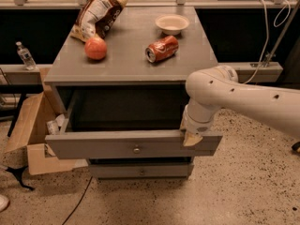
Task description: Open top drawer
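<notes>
The top drawer (93,146) of the grey cabinet stands pulled out toward me. Its flat grey front has a small round metal knob (136,149) at centre, and its inside is dark. My gripper (191,138), at the end of the white arm (243,100) coming in from the right, sits at the top edge of the drawer front near its right end, well right of the knob. A narrower grey drawer (140,171) shows shut below it.
On the cabinet top (126,67) lie a red round fruit (95,48), a tipped red can (161,48), a white bowl (172,24) and a snack bag (97,12). An open cardboard box (28,125) stands at the left; a water bottle (24,55) sits behind it.
</notes>
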